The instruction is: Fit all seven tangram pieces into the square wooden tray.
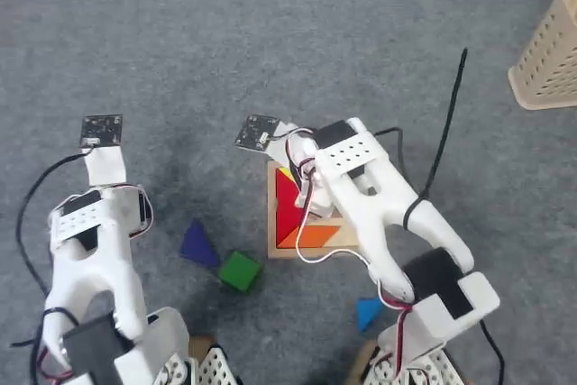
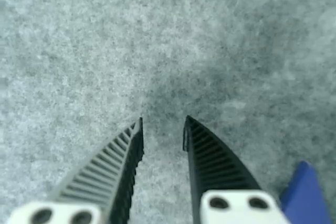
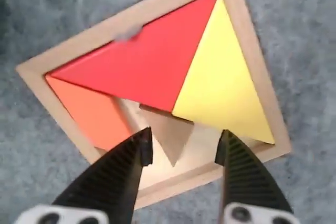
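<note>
Mostly hidden in the high view, the square wooden tray (image 1: 308, 252) lies near the middle of the grey carpeted surface (image 1: 270, 60), with the right arm's white body across its right half. The right wrist view shows more of it. A large red triangle (image 3: 147, 66) and a large yellow triangle (image 3: 220, 82) lie flat inside, edge to edge, and an orange parallelogram (image 3: 94, 111) fills the corner beside the red one. A tan triangular patch touches the red piece's point; I cannot tell whether it is a piece or bare tray floor in shadow.

The right gripper (image 3: 185, 135) hangs over that patch with its fingers partly open and nothing between them. The left gripper (image 2: 164, 120) is over bare carpet, fingers moderately apart and empty.

A dark blue triangle (image 1: 198, 245) lies left of the tray, with a green square block (image 1: 240, 270) just beside it. In the left wrist view it is cut off at the frame corner. A light blue triangle (image 1: 368, 313) lies partly under the right arm.
</note>
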Controlling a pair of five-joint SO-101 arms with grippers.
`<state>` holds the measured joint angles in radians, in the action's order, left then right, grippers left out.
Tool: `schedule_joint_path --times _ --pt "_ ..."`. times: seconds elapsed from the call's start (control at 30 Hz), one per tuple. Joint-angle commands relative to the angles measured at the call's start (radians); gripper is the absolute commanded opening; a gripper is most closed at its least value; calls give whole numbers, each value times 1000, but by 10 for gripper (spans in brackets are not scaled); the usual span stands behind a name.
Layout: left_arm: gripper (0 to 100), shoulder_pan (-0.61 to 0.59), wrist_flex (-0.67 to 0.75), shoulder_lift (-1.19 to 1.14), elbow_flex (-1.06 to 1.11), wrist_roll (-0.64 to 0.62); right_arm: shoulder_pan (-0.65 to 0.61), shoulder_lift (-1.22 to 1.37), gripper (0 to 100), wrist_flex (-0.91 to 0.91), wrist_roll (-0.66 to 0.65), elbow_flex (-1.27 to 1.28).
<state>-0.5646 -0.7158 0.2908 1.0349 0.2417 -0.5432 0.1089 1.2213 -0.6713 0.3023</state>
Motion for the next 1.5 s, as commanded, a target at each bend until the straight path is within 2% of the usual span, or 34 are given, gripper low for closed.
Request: schedule_joint_path --times 0.0,0.13,0.17,0.37,0.83,0.9,1.13,1.47 --pt "123 6 18 37 -2 9 25 -22 177 18 32 -55" --pt "123 6 18 37 -2 9 105 -18 12 -27 180 -54" --pt "123 6 18 37 -2 9 127 -16 2 -41 213 -48" --pt "123 6 18 37 -2 9 157 -18 13 -136 245 61" --pt "123 6 18 37 -2 9 -18 -16 13 -185 249 173" --pt "123 6 18 37 -2 9 -41 -16 13 -185 282 173" --pt "123 5 18 37 -2 9 -77 -28 13 -174 322 163" --pt "123 6 18 37 -2 9 -33 -205 13 -5 506 38"
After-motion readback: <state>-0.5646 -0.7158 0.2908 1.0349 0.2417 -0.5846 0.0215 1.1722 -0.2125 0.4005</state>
